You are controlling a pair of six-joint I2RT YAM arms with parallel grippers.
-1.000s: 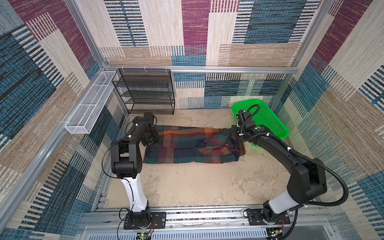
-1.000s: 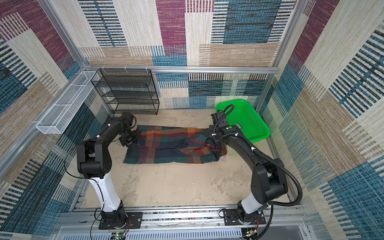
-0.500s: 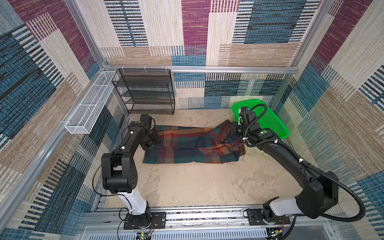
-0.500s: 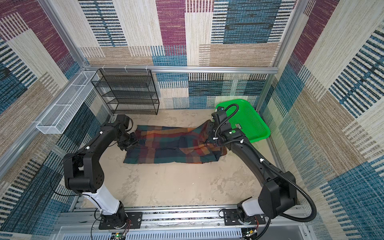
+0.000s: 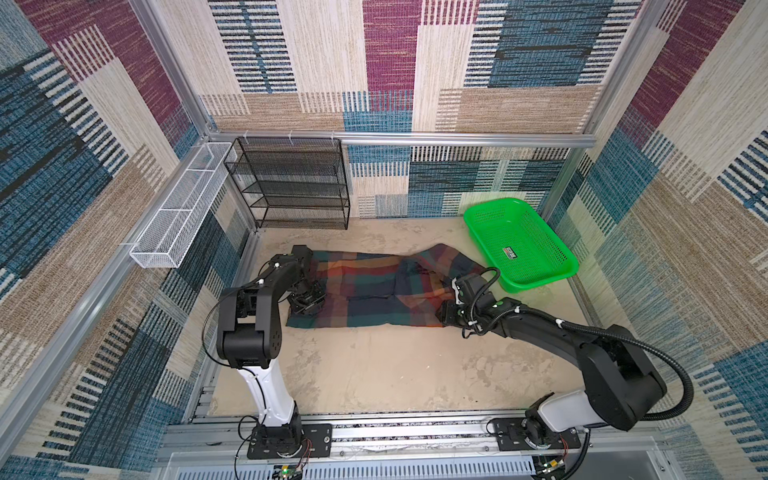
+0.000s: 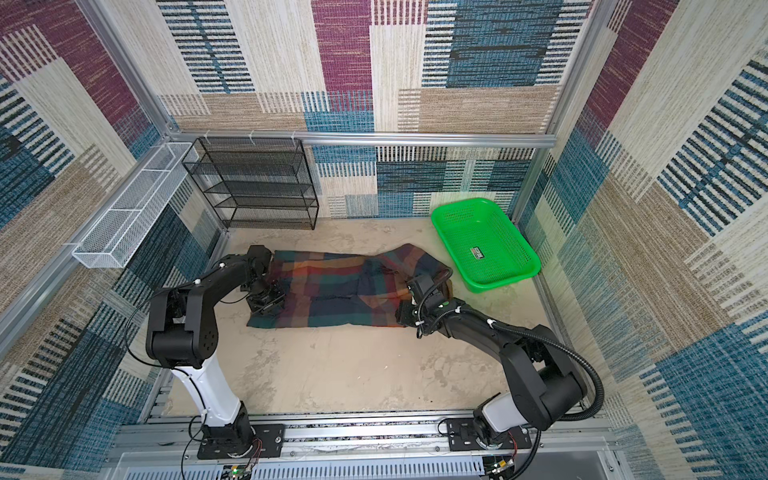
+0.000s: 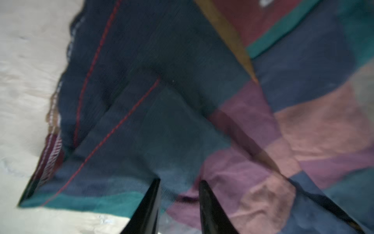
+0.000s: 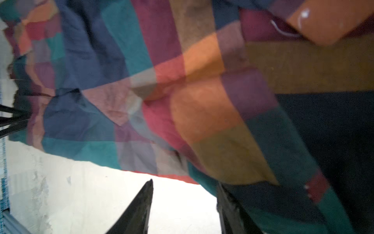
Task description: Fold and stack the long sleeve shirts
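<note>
The long sleeve shirt (image 5: 374, 286) (image 6: 340, 291) is a plaid one in navy, green, maroon and orange checks. It lies stretched left to right on the sandy floor, its right end rumpled with a flap folded over. My left gripper (image 5: 307, 302) (image 6: 266, 300) hangs over its left end. In the left wrist view the jaws (image 7: 179, 182) stand apart just above the cloth (image 7: 162, 111), with no fold pinched. My right gripper (image 5: 444, 311) (image 6: 402, 313) is at the shirt's near right corner. It (image 8: 185, 184) is open, with bare floor between its fingers and the shirt's (image 8: 202, 101) edge against one finger.
A green plastic basket (image 5: 482, 249) sits at the back right, just beyond the shirt's right end. A black wire shelf (image 5: 291, 183) stands against the back wall at left. A white wire basket (image 5: 178, 208) hangs on the left wall. Sandy floor (image 5: 395, 365) stretches in front of the shirt.
My right gripper opened and let go of the shirt's raised right end, which dropped into a fold. It then moved nearer, to the shirt's front corner. The left gripper slid nearer along the left edge.
</note>
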